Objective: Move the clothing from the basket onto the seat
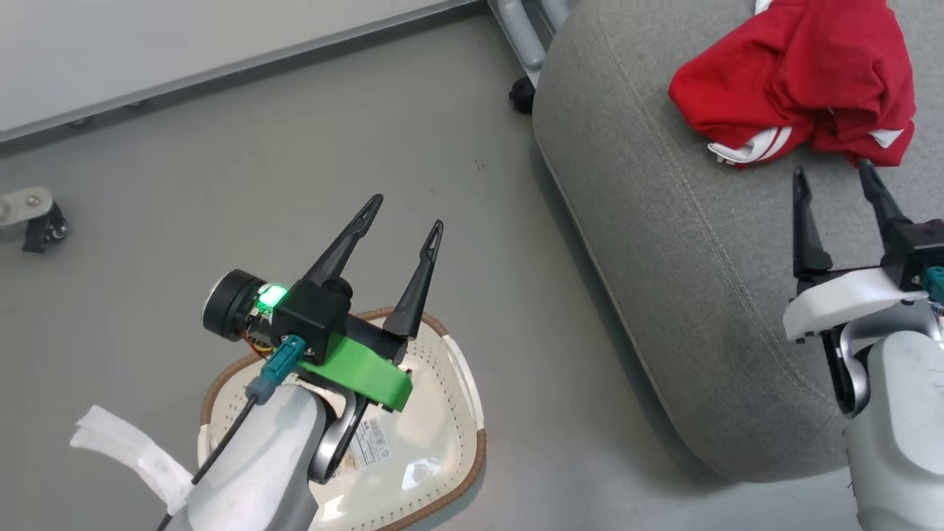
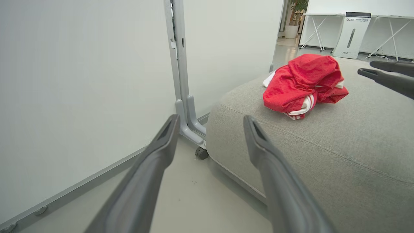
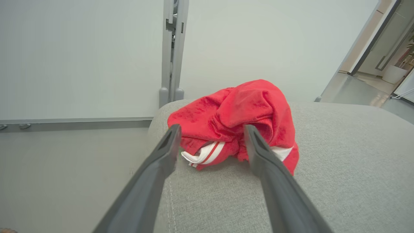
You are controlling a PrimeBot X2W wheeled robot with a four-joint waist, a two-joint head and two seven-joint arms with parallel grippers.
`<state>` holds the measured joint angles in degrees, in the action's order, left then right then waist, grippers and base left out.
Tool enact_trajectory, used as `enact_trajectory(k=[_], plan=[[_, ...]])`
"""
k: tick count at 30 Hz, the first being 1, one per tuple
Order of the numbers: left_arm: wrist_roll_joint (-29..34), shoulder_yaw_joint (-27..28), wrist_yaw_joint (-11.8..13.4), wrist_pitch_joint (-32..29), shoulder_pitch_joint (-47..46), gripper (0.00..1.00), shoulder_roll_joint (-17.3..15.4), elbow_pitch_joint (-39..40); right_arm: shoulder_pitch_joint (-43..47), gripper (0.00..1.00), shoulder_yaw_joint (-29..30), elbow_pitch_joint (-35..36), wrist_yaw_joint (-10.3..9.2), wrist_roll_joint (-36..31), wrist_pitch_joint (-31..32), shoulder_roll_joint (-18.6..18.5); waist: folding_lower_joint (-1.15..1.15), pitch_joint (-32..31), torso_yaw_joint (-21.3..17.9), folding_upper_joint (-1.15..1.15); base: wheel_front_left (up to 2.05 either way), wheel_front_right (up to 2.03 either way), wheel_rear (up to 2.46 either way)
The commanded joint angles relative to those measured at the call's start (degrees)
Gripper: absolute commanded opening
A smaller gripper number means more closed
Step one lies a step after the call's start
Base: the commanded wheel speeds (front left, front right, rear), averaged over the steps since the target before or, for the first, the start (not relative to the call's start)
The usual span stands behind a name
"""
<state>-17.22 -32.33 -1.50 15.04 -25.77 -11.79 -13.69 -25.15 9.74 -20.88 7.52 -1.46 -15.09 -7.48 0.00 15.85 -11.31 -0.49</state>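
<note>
The red clothing [image 1: 800, 74] lies crumpled in a heap on the grey seat [image 1: 664, 243], white-striped trim showing at its near edge. My right gripper [image 1: 830, 171] is open just short of the heap, above the cushion, with nothing between its fingers; the right wrist view shows the clothing [image 3: 236, 119] straight ahead. The cream basket [image 1: 435, 435] with its brown rim stands on the floor at lower left, its inside bare apart from a label. My left gripper [image 1: 408, 212] hangs open over the basket's far rim, empty. In the left wrist view the clothing [image 2: 302, 84] rests on the seat [image 2: 323, 155].
A white panel wall on grey castor feet [image 1: 525, 51] stands behind the seat's left corner. A castor [image 1: 33, 217] sits on the floor at far left. White fabric [image 1: 125, 450] hangs beside my left forearm. Grey floor separates the basket from the seat.
</note>
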Motion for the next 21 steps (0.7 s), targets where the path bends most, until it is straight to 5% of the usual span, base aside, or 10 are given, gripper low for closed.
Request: enact_trajectory(k=[1,21], plan=[[-0.1,0.9,0.3,0.2,1.4,1.00,0.2,0.0,1.3,1.00,-0.7,0.8,-0.06,0.7,-0.1,0.3,0.00,-2.9,2.9,0.49,0.00,0.00,0.00],[1.6,17.4,0.5,0.2,12.5,1.00,2.9,0.7,9.8,1.00,-6.7,7.1,-0.06,4.2,-0.1,3.7,0.00,-10.3,14.9,0.49,0.00,0.00,0.00]])
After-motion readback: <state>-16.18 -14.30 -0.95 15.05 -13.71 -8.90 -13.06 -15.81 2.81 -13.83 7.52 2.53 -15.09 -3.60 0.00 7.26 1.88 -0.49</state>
